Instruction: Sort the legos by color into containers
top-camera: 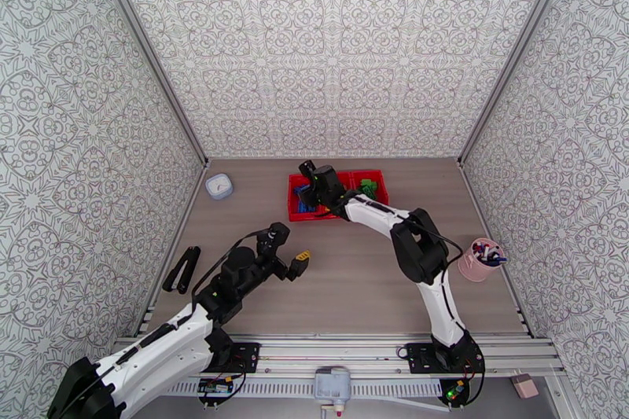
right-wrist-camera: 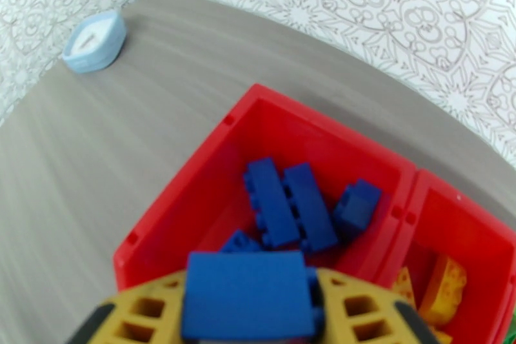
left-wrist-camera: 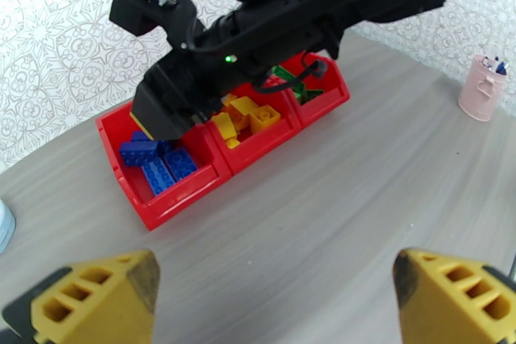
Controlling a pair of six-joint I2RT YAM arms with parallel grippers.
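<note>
The red tray [top-camera: 369,172] lies at the back of the table, its three compartments side by side. Blue bricks [left-wrist-camera: 158,168] fill the left one, yellow bricks [left-wrist-camera: 248,119] the middle and green bricks [left-wrist-camera: 293,84] the right. My right gripper [right-wrist-camera: 255,313] hangs just above the left compartment, shut on a blue brick [right-wrist-camera: 245,287], with more blue bricks [right-wrist-camera: 290,210] lying below it. Well short of the tray [left-wrist-camera: 180,206], my left gripper [left-wrist-camera: 277,300] hovers over bare table, open, its yellow fingertips [left-wrist-camera: 97,293] wide apart with nothing between them.
A small light-blue clock [top-camera: 219,186] stands at the back left. At the right stands a pink cup of pens [top-camera: 481,258], and a black tool [top-camera: 182,269] lies near the left wall. Patterned walls close in three sides.
</note>
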